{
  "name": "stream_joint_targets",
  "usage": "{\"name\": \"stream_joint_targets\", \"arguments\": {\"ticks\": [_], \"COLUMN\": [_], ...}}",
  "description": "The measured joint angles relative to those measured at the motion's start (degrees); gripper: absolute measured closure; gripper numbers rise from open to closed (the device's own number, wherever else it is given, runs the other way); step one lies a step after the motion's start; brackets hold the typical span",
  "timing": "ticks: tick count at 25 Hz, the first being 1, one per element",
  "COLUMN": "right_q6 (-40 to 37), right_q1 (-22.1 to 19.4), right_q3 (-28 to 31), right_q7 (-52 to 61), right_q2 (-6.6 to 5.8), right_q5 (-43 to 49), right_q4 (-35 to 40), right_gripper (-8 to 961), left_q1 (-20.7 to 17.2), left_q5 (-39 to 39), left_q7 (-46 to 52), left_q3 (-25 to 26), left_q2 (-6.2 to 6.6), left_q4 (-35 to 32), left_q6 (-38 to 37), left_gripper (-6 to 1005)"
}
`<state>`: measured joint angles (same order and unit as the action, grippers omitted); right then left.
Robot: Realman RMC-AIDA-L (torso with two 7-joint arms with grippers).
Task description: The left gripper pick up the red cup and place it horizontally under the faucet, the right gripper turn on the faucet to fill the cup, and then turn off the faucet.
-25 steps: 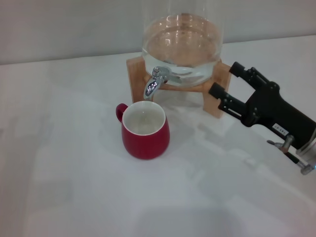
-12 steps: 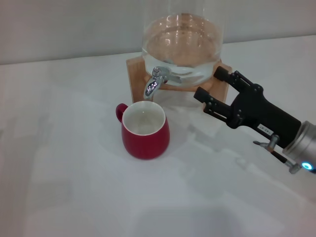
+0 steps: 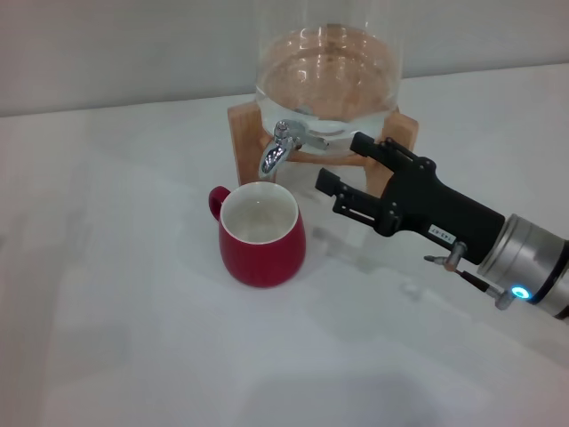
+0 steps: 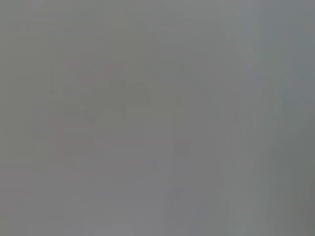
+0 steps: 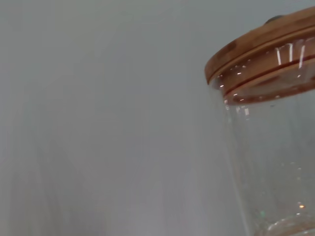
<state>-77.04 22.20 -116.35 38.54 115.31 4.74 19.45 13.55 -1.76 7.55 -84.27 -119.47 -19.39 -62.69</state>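
Observation:
The red cup [image 3: 260,236] stands upright on the white table, its white inside showing and its handle at the left, just below and in front of the chrome faucet [image 3: 278,149]. The faucet juts from the glass water jar [image 3: 327,76] on its wooden stand [image 3: 244,133]. No water stream shows. My right gripper [image 3: 343,163] is open, its black fingers pointing left, a short way to the right of the faucet and the cup. My left gripper is out of view. The left wrist view is plain grey.
The right wrist view shows the jar's upper glass wall [image 5: 275,162] and its wooden lid [image 5: 261,44] against a grey wall. The white table [image 3: 116,294] spreads to the left and front of the cup.
My right gripper has moved left from the table's right side toward the faucet, staying open. The cup and the jar have not moved.

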Motion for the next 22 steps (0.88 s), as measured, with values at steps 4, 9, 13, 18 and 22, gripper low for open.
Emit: {"name": "stream_joint_targets", "arguments": {"ticks": [4,9,13,18,22], "right_q6": [0.39,0.70,0.76,1.22,1.51], "right_q1": [0.23,0.24,0.40,0.96,1.64], "right_q3": [-0.62,-1.01,-1.04,-1.09,-1.60], "right_q7": [0.08,0.08,0.08,0.11,0.14], "right_q2": [0.05,0.08,0.09,0.09,0.15], "right_q5": [0.00,0.00,0.00,0.00,0.00], "right_q4": [0.57,1.26,1.35,1.38,1.38], "right_gripper": [85,85,85,85,85], "left_q1": [0.42,0.75,0.77,0.79,0.96], "left_q5": [0.00,0.00,0.00,0.00,0.00], "left_q7": [0.00,0.00,0.00,0.00,0.00], "left_q3": [0.00,0.15,0.21,0.26,0.25], "left_q2": [-0.02,-0.06,-0.05,0.00,0.02], "left_q4": [0.59,0.95,0.95,0.95,0.94], "left_q6": [-0.05,-0.08,-0.10,-0.14,-0.16], "left_gripper": [110,110,110,110,110]}}
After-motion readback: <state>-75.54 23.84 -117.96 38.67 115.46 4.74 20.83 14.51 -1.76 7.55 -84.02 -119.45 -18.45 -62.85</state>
